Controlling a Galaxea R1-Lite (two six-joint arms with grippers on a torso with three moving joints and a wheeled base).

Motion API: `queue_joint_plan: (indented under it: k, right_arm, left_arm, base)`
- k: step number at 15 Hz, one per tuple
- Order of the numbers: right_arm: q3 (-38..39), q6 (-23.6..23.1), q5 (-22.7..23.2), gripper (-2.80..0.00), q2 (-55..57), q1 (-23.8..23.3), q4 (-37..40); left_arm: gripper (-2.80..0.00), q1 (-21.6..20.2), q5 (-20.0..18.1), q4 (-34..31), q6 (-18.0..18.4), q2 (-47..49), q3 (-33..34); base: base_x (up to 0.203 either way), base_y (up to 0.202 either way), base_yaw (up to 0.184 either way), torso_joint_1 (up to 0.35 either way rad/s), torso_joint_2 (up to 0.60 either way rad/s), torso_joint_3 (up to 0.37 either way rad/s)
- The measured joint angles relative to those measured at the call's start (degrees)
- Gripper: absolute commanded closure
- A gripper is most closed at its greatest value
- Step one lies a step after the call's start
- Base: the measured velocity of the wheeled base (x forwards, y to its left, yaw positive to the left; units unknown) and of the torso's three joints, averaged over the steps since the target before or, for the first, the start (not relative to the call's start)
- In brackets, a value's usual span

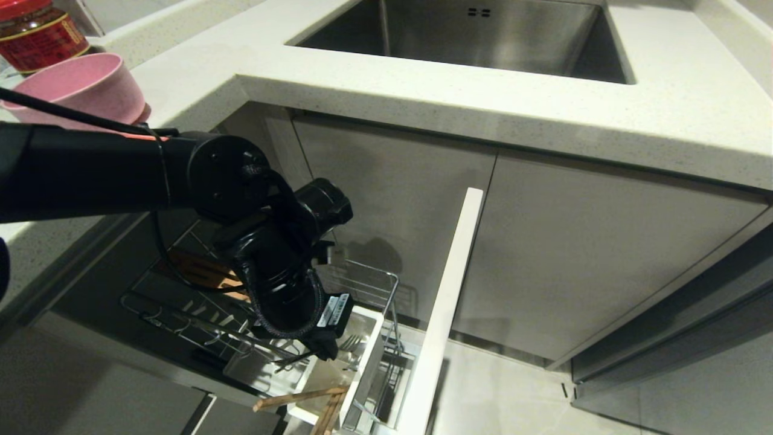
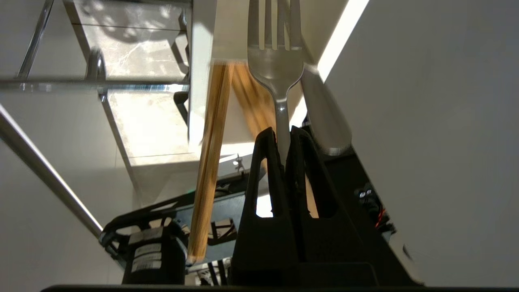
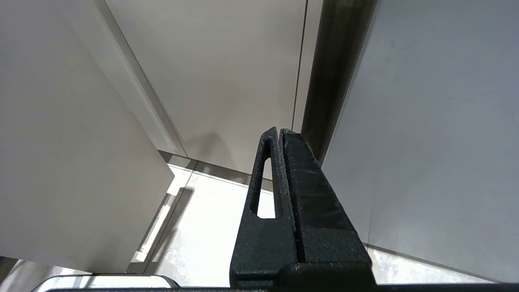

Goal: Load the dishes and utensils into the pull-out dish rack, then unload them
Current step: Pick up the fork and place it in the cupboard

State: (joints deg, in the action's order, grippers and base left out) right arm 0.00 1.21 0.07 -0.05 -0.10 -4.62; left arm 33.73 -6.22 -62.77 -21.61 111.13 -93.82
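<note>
- Left gripper (image 2: 284, 134) is down inside the pulled-out dish rack (image 1: 386, 302), at abt 7 o'clock in the head view; its black fingers are clamped on the neck of the silver fork (image 2: 275, 61), tines pointing away from the wrist.
- From the head cam the arm's bulk hides the grip itself; only a bit of fork (image 1: 350, 343) shows just past the wrist, over the white utensil holder (image 1: 369, 356).
- Chopsticks (image 2: 211, 162) stand in that holder, just beside the fork; in the head view their brown ends (image 1: 302, 399) poke out at 6 o'clock, lower tips cut off by the frame edge.
- A 2nd rounded metal handle (image 2: 324, 113) lies right next to the fork in the wrist view; can't tell what utensil it is, its far end is hidden.
- Wooden slotted strip (image 1: 199, 272) is mostly covered by the arm, only an orange-brown patch shows.
- Rack's pale front panel (image 1: 447, 302) stands edge-on, running from centre to 6 o'clock.
- Pink bowl (image 1: 84, 84) sits on the counter (image 1: 423, 90) at 10 o'clock, partly behind the arm, next to a red-labelled jar (image 1: 36, 36) cut off at the corner.
- Steel sink (image 1: 483, 36) at 12 o'clock, top cropped.
- Blue plate: can't make it out anywhere.
- Right gripper (image 3: 280, 136): fingers pressed together, holding nothing, facing cabinet doors (image 3: 223, 81) and floor; not seen from the head cam.
</note>
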Motion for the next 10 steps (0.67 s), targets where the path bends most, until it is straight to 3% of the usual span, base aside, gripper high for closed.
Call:
queue_joint_plan:
  k: [10]
  right_arm:
    - [0.0, 0.0, 0.0, 0.0, 0.0, 0.0, 0.0]
  left_arm:
    - [0.0, -1.1, 0.0, 1.3, -0.7, 7.4, -3.7]
  base:
    - [0.0, 0.0, 0.0, 0.0, 0.0, 0.0]
